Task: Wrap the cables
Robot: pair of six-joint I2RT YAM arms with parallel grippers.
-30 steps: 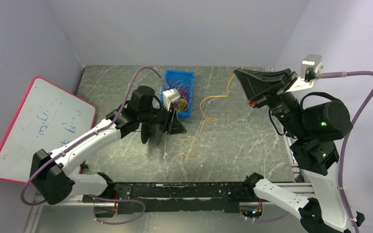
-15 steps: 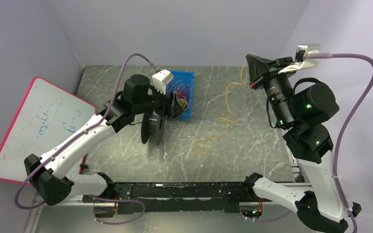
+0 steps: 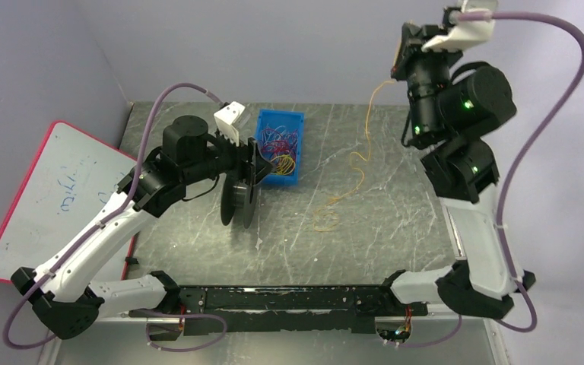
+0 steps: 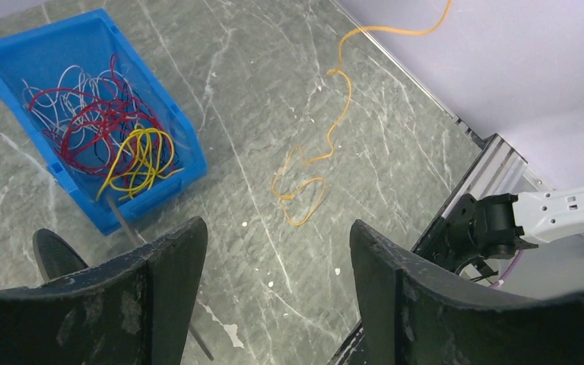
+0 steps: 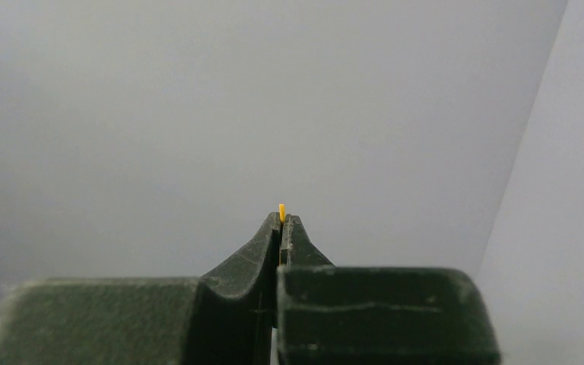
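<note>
A thin yellow-orange cable (image 3: 362, 156) hangs from my raised right gripper (image 3: 401, 55) down to a loose coil on the table (image 3: 325, 220). The right gripper is shut on its end; a yellow tip (image 5: 282, 211) pokes out between the closed fingers. The same cable shows in the left wrist view (image 4: 327, 152). More cables, red, white and yellow (image 4: 125, 144), lie in a blue bin (image 3: 295, 120). My left gripper (image 3: 255, 163) is open and empty, above a black spool (image 3: 239, 201) beside the bin.
A whiteboard with a red rim (image 3: 61, 198) leans at the left. The black rail (image 3: 289, 296) runs along the near edge. Grey walls close in the back and both sides. The right arm's base (image 4: 494, 228) shows in the left wrist view.
My right gripper rose high toward the back wall, pulling the yellow cable up and its coil to the right. My left gripper drew back left and up from the bin.
</note>
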